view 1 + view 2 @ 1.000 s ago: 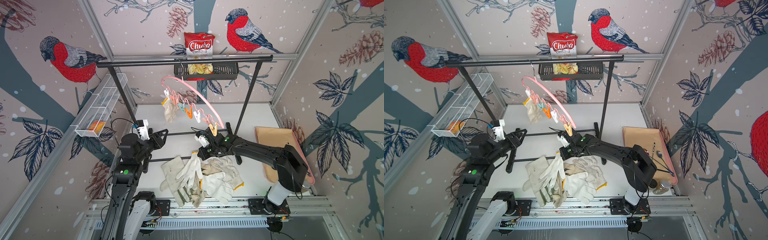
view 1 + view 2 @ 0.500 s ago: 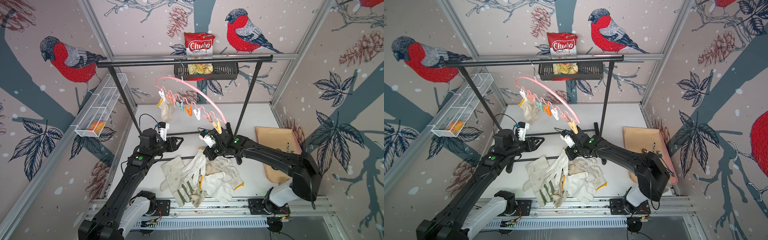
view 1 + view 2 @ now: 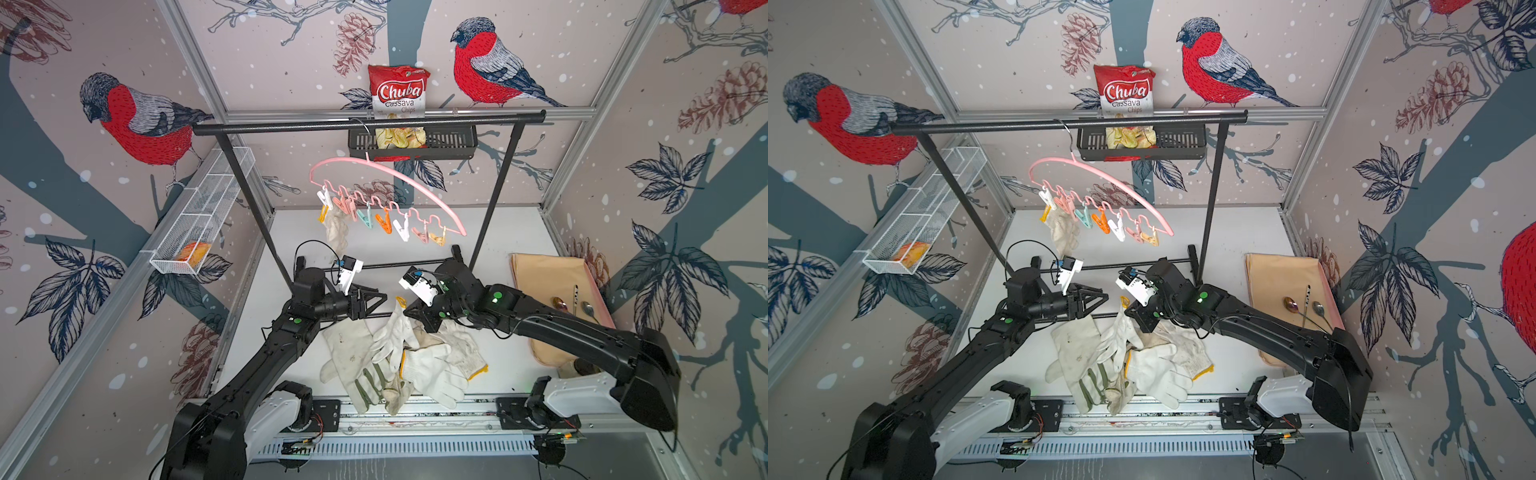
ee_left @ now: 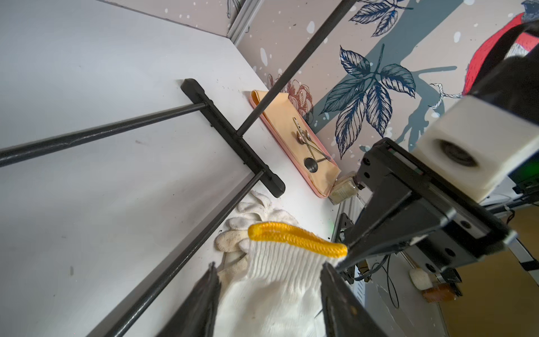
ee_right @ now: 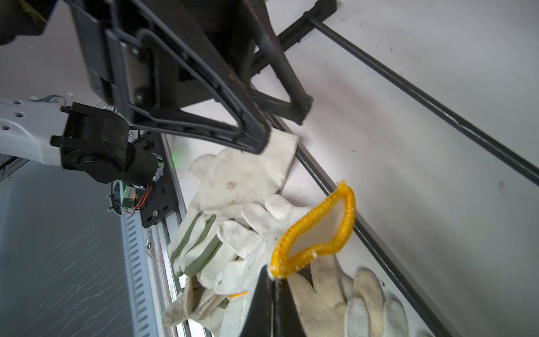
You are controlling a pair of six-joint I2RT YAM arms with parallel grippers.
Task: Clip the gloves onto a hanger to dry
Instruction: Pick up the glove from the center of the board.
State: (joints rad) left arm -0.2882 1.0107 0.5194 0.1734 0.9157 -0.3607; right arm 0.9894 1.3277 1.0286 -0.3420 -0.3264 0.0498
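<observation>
In both top views the left gripper [image 3: 380, 301] [image 3: 1102, 301] has come in from the side. It now sits close to the right gripper [image 3: 406, 311] [image 3: 1128, 311], with its jaws apart and nothing in them. The right gripper is pinched tight on a white knit glove with a yellow cuff [image 3: 390, 332]. The glove hangs down to the pile of off-white work gloves [image 3: 432, 365] on the white table [image 3: 515, 237]. The pink arched plastic hanger with pastel pegs [image 3: 386, 170] has swung round a bit on the black metal rack bar [image 3: 291, 126]. One more off-white glove [image 3: 336, 226] is clipped near its left end.

In the left wrist view the yellow cuff [image 4: 297, 237] shows between the left gripper's [image 4: 268, 265] two fingers. The right gripper [image 4: 350, 253] bites the cuff's end.

In the right wrist view the right gripper [image 5: 272, 280] is closed on the cuff edge. The left gripper [image 5: 280, 125] is near but apart from it.
</observation>
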